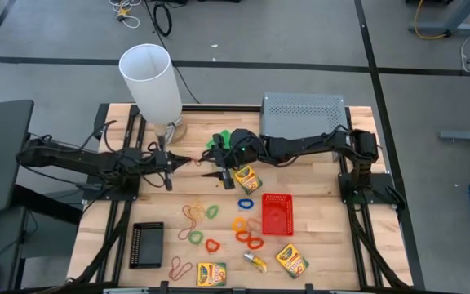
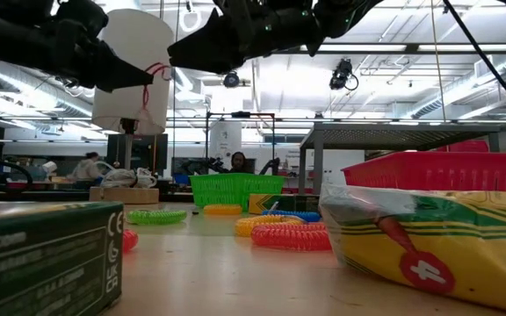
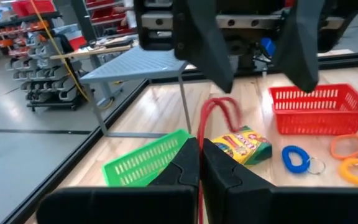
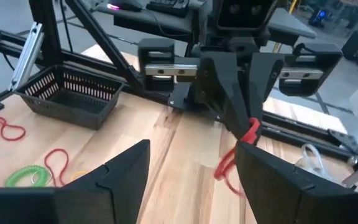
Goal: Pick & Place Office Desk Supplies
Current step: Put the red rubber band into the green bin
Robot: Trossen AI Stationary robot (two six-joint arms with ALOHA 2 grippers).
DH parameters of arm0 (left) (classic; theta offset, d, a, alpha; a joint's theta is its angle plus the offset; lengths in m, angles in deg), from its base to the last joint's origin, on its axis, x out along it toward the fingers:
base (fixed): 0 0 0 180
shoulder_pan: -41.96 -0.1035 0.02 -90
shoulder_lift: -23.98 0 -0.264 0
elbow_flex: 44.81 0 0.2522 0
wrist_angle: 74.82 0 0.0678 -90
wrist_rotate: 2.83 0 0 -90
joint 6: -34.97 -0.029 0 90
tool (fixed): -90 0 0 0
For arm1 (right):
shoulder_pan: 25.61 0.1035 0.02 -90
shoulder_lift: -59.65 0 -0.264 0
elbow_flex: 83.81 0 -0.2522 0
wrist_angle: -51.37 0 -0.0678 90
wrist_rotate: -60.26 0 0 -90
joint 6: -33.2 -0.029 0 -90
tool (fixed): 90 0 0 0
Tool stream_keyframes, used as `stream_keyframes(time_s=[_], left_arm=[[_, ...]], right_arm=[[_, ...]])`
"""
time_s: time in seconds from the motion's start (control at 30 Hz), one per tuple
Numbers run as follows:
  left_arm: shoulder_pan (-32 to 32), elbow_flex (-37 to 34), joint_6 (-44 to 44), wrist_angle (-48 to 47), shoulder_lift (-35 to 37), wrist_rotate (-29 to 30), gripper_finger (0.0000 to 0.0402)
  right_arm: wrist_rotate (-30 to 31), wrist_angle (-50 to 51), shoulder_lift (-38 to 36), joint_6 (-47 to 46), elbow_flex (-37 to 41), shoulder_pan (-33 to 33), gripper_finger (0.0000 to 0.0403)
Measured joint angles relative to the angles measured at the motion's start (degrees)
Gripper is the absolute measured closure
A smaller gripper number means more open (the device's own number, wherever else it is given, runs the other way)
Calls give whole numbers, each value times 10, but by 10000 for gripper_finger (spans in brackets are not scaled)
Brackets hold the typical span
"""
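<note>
My left gripper (image 3: 199, 163) is shut on a thin red rubber band (image 3: 220, 111), raised above the table's middle (image 1: 174, 161). My right gripper (image 4: 194, 171) is open and faces it from the table's right (image 1: 221, 172). Its fingers (image 3: 201, 43) stand apart from the band's loop without touching it. On the table lie a green tray (image 1: 223, 140), a red tray (image 1: 277, 214), a black tray (image 1: 146, 244), three crayon boxes (image 1: 247, 178) (image 1: 211, 273) (image 1: 292, 260), coloured loop bands (image 1: 246, 202) and thin rubber bands (image 1: 192, 212). My left gripper pinches the red rubber band between its two shut fingertips (image 4: 248, 129), coming level from the table's left. The band is lifted clear of the table. A slack loop (image 4: 226, 167) sticks out past the fingertips and hangs below them.
The tall white cylinder (image 1: 152, 82) stands just behind my left gripper. The grey perforated riser (image 1: 303, 110) stands at the far edge behind my right arm. Bare wood shows between the two grippers and the loop bands nearer the front.
</note>
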Motion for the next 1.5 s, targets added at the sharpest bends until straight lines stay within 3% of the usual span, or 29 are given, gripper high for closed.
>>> stream_keyframes(time_s=[0.33,0.43,1.0,1.27,1.5], left_arm=[[-9,0,-11,88,-74,-10,400],[-10,0,-11,95,-85,-11,400],[-10,0,-13,97,-94,-21,400],[-10,0,-13,97,-94,-22,400],[-10,0,-13,97,-94,-36,400]], right_arm=[[2,-5,1,-29,0,-10,156],[27,-5,1,-35,0,-10,156],[37,6,2,-60,0,-19,159],[45,9,2,-45,0,-19,226],[77,9,2,-34,0,-18,324]])
